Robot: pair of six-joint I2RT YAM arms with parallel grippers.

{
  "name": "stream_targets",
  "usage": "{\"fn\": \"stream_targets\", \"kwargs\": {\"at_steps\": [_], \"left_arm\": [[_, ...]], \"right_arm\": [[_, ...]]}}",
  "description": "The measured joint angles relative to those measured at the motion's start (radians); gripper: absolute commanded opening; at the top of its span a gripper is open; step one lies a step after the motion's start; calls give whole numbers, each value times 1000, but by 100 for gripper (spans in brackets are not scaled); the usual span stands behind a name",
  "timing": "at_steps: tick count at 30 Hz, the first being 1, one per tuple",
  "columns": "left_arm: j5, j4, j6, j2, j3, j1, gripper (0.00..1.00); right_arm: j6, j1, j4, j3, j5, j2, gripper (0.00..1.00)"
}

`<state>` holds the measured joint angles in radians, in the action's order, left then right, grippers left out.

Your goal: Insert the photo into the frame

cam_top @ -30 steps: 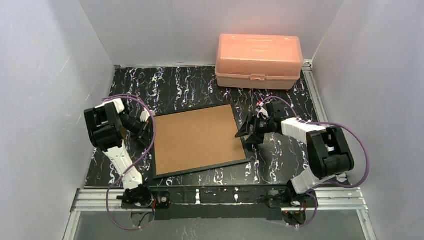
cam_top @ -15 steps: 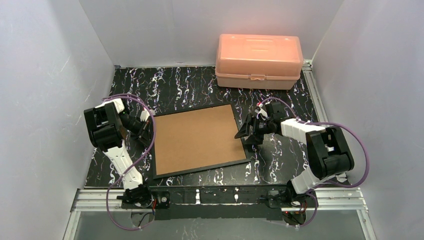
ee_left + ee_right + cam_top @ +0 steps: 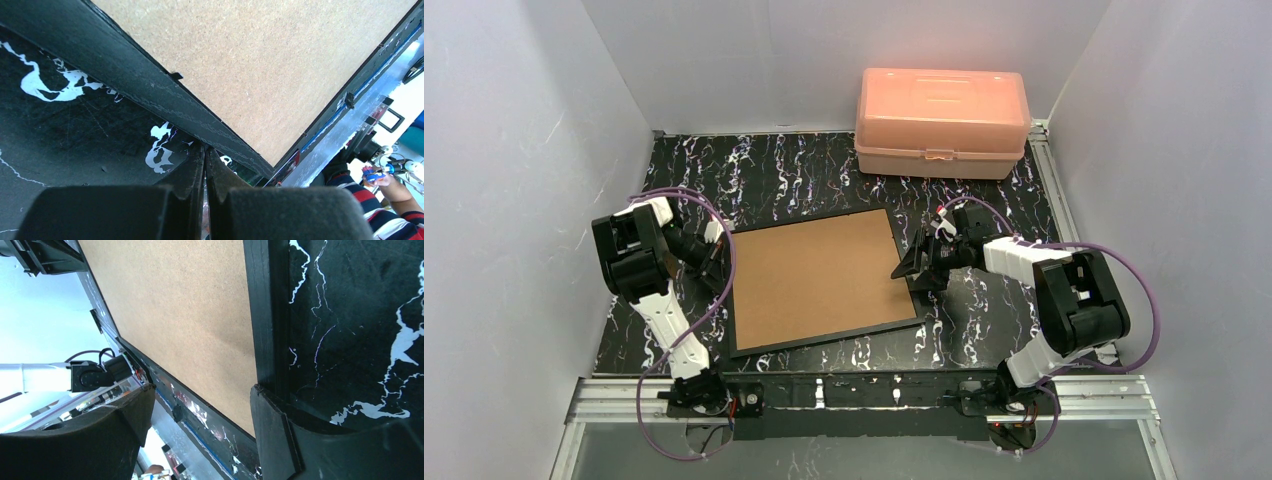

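The black marbled worktop (image 3: 804, 170) carries a pink plastic box (image 3: 942, 120) at its far edge. The frame (image 3: 819, 275) lies flat at the middle, brown back up, slightly askew. The right claw (image 3: 916, 272) stands wide open astride the frame's right rim, gripping nothing. The left claw (image 3: 715, 262) is fully closed and empty, its tips on the worktop just beside the frame's left rim.

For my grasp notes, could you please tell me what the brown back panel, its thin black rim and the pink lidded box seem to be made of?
Brown back panel: likely fibreboard, matte, fine speckled grain. Thin black rim: matte, wood or plastic, unclear. Pink lidded box: translucent-looking plastic, smooth, moulded latch.
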<state>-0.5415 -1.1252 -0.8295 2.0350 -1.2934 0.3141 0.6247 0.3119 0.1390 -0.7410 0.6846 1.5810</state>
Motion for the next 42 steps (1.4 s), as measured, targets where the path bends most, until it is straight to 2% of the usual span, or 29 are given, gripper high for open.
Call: {"fn": "stream_targets", "kwargs": {"at_steps": [25, 35, 42], "left_arm": [[13, 0, 0, 4, -8, -11, 0], [18, -7, -3, 4, -17, -8, 0], [34, -17, -35, 4, -45, 3, 0]], "right_arm": [[-3, 51, 21, -35, -1, 49, 77], [-28, 64, 159, -230, -64, 46, 79], [-47, 43, 209, -184, -141, -41, 80]]}}
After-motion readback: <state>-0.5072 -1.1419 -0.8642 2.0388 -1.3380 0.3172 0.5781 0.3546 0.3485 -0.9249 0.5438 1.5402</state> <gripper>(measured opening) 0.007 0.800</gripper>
